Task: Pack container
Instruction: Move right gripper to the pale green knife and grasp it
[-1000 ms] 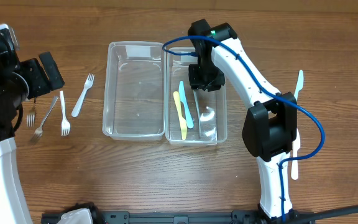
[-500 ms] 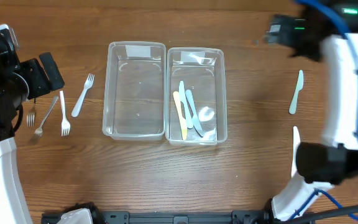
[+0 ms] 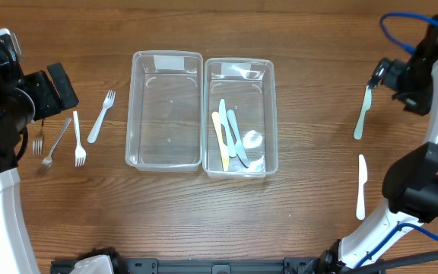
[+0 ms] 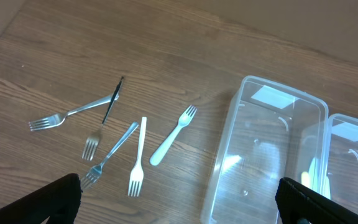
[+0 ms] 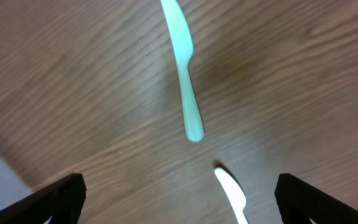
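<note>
Right gripper (image 5: 179,190): fingers spread, empty, over the green knife (image 5: 183,68) lying right of the knife-filled container (image 3: 251,95).
Left gripper (image 4: 179,199): fingers spread, empty.
Next: centre on the knife's handle, pinch across its width.

My right wrist camera clips the white knife (image 5: 232,193) at the bottom edge, the green knife (image 5: 182,68) at the top.

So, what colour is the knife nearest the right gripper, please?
Knife: pale green, right wrist view.
</note>
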`<state>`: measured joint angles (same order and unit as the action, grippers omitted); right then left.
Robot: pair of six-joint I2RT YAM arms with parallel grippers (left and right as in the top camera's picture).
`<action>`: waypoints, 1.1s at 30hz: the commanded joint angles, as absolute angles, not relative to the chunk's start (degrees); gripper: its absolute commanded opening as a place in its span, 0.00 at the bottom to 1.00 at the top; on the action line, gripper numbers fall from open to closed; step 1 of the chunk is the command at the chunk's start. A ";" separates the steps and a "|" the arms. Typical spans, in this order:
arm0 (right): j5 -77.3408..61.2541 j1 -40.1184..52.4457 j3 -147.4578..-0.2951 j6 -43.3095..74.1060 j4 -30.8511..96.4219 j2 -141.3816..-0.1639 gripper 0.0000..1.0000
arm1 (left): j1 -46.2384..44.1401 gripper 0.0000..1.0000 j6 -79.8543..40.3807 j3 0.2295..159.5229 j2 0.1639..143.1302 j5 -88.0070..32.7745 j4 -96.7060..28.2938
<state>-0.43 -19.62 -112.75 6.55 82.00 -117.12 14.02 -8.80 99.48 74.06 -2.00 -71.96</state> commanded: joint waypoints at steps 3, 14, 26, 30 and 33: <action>-0.12 -19.57 -100.01 3.99 73.01 -117.10 1.00 | 14.44 1.00 -7.73 100.27 74.13 -3.05 -71.77; -0.16 -19.57 -92.09 -0.21 63.86 -120.79 1.00 | 14.44 1.00 -7.73 100.27 74.15 -3.05 -72.66; -0.08 -19.64 -92.07 -8.29 62.15 -124.60 1.00 | 14.44 1.00 -7.75 100.27 74.15 -4.34 -72.66; -0.12 -19.64 -92.07 -10.15 62.30 -125.08 1.00 | 14.44 1.00 -7.73 100.27 74.15 -4.32 -72.62; -0.12 -19.64 -92.07 -10.17 62.24 -125.32 1.00 | 14.44 1.00 -7.75 100.27 74.15 -4.34 -72.66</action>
